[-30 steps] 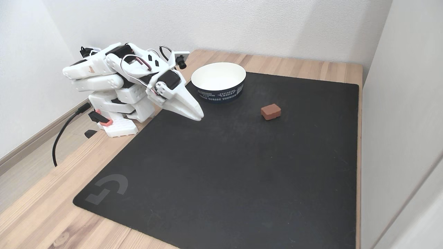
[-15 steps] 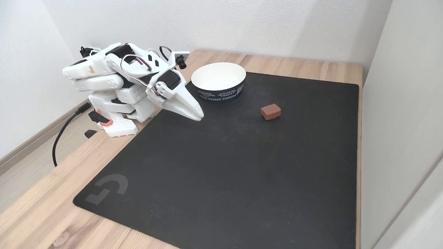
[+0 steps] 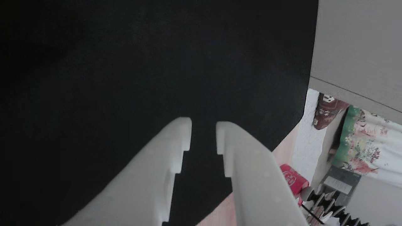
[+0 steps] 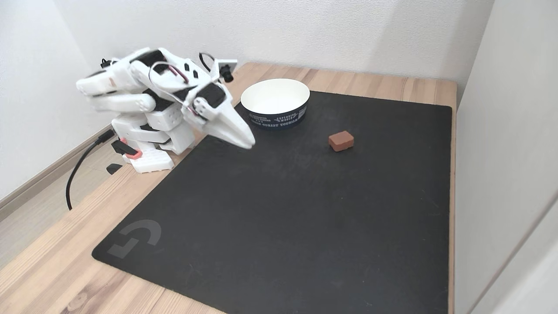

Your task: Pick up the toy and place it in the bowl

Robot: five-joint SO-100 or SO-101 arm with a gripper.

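While the arm sat folded near its base, the jaws point(image 4: 249, 144) pointed down at the mat point(image 4: 283, 209) and carried nothing. The toy point(image 4: 341, 141) lay on the mat well apart from the jaws, off to their right in the fixed view. The bowl point(image 4: 275, 103) stood near the jaws, just behind them and a little to the right, closer than the toy.

One likely risk was the bowl: a reach swung toward the toy could clip its rim and shove it. Another was the narrow opening. In the other view the jaws point(image 3: 203, 133) showed a slim gap between two white notched fingers point(image 3: 176, 138), with bare mat beyond. That gap looked too tight for the block, so closing in without widening first would probably push the toy away. The jaws were slightly parted, empty, and touching nothing that could be seen.
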